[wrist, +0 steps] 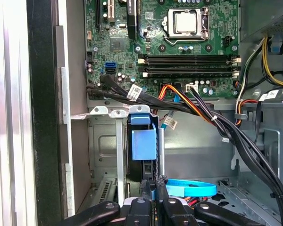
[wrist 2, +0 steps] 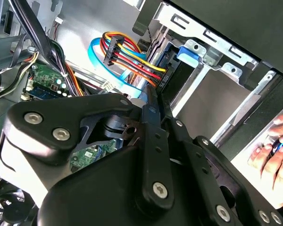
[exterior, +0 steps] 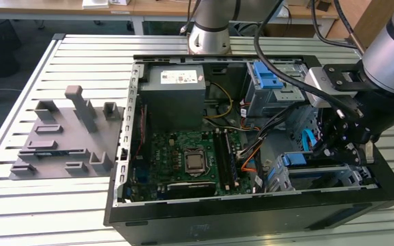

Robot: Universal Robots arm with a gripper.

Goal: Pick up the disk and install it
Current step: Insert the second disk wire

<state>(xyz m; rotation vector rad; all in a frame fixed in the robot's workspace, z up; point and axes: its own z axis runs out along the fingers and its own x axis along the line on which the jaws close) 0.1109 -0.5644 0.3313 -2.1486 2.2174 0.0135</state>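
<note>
Item: open computer case [exterior: 252, 215] on slatted counter [exterior: 60, 205]. Disk [wrist: 143, 141] stands on edge in the drive cage [wrist: 101, 141] just beside the motherboard [wrist: 170, 47]; gripper [wrist: 153, 200] at its near edge, jaws closed on it. Step: installing; the next move likely is opening the jaws.

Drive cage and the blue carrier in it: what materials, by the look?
Drive cage: looks like bare sheet metal, dull grey, with stamped holes and folded tabs. Blue carrier: probably moulded plastic, even matte colour with soft rounded edges. The gripper sits at the disk's edge.
</note>
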